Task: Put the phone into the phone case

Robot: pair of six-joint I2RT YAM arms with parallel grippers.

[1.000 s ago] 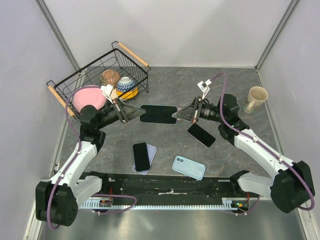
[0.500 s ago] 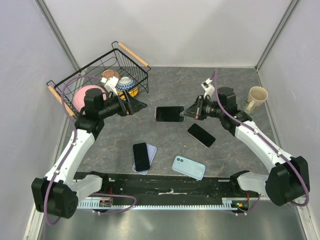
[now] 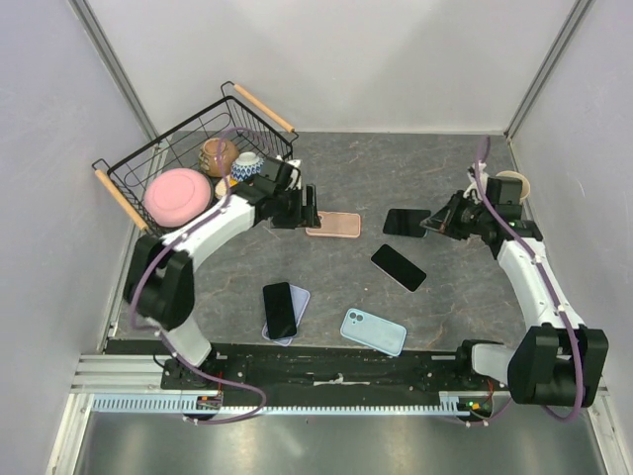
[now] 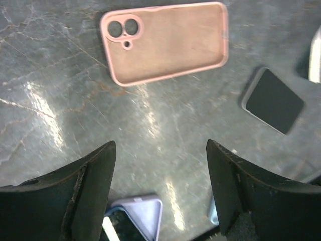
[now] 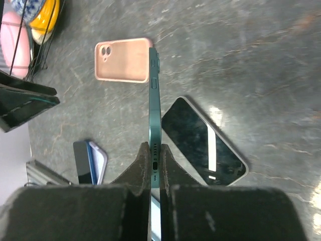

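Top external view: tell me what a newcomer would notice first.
First, the dark phone, pinched by its edge in the right fingers and held above the table at centre right. Next, the pink case lying flat at mid-table, just in front of the open left fingers, which hold nothing. The wire basket at far left, with a pink plate inside, also draws the eye.

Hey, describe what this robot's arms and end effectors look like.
The left arm and right arm have white link shells, black joints and black bases, with a purple cable looping along each. The left end effector and right end effector have black, wedge-shaped fingers tapering toward the tips.
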